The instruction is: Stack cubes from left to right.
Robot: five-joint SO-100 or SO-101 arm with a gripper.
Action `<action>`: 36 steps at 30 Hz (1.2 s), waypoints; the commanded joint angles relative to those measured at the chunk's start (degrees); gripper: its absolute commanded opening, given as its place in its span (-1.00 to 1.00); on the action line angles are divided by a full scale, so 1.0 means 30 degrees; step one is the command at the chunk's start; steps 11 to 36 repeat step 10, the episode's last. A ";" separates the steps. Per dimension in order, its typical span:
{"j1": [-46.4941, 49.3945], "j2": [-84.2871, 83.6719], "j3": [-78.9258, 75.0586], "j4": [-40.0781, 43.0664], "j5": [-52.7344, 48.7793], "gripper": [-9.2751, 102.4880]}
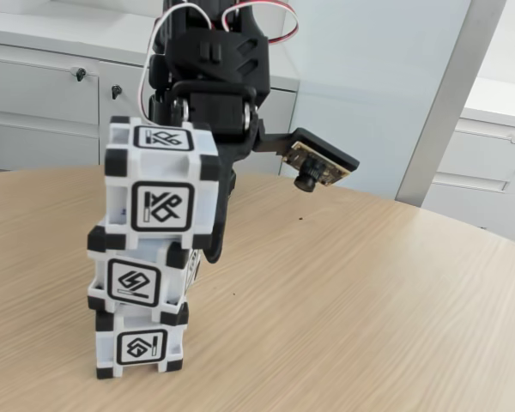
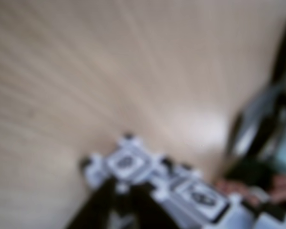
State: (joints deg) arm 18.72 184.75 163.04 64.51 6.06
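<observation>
Three cubes stacked at abt 8 o'clock on the wood table (image 1: 369,326), fixed view.
Top cube (image 1: 161,182) white w/ black corners, framed line glyph on front & top; sits skewed toward 3 o'clock over middle cube (image 1: 139,279); bottom cube (image 1: 142,343) under that; each glyph differs. Gripper (image 1: 208,225) sits behind top cube at its 3 o'clock edge, mostly hidden; can't tell jaw state. Wrist view badly blurred; two cube faces at 6 o'clock.
</observation>
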 commanded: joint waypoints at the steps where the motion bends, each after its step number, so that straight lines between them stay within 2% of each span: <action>1: 0.0205 0.1084 -0.0117 0.0000 -0.0146 -0.84; 36: 0.0205 0.1084 -0.0117 0.0000 -0.0469 -0.84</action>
